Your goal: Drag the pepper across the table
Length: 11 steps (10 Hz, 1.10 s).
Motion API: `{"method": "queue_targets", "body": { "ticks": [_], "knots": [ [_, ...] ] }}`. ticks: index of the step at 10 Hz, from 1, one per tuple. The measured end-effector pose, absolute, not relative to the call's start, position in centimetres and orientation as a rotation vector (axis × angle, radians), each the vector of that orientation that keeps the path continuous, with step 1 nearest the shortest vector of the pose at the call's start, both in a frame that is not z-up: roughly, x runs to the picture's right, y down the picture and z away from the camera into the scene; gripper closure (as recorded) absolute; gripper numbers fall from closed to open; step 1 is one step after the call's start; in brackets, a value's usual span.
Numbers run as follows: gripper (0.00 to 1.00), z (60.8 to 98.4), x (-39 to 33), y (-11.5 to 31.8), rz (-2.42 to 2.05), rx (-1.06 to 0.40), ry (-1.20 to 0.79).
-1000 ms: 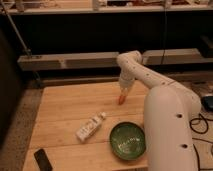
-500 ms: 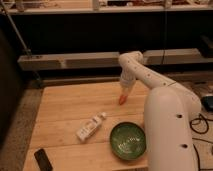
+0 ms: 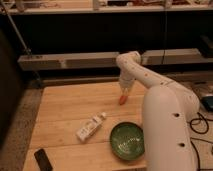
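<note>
Gripper point(image 3: 124, 91) is pointing straight down, its tip hanging just over the small orange-red pepper point(image 3: 122, 99) lying on the light wooden plank table point(image 3: 65, 107). Whether it is gripping cannot be told. White jointed arm point(image 3: 150, 80) is arching over from the right.

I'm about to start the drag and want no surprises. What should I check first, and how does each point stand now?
1. Gripper at the pepper: ok, it hangs just above it, toward the far side of the table.
2. Hold on the pepper: cannot tell.
3. Pepper on the table: ok.
4. White bottle off a leftward path: ok, it lies nearer the front.
5. Green bowl apart from the pepper: ok, by the front edge.
</note>
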State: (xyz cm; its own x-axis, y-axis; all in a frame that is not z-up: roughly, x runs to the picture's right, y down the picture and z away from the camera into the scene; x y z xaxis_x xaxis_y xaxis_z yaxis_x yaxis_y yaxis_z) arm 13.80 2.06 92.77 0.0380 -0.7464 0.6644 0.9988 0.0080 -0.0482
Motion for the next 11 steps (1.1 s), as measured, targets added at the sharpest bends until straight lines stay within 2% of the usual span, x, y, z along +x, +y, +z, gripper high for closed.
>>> {"method": "queue_targets", "body": {
  "ticks": [1,2,11],
  "knots": [
    [0.22,92.9,14.0,2.3,-1.471,-0.620,-0.523],
    [0.20,92.9,14.0,2.2,-1.474,-0.624,-0.519],
    [0.20,94.7,14.1,2.2,-1.454,-0.623,-0.537]
  ]
}}
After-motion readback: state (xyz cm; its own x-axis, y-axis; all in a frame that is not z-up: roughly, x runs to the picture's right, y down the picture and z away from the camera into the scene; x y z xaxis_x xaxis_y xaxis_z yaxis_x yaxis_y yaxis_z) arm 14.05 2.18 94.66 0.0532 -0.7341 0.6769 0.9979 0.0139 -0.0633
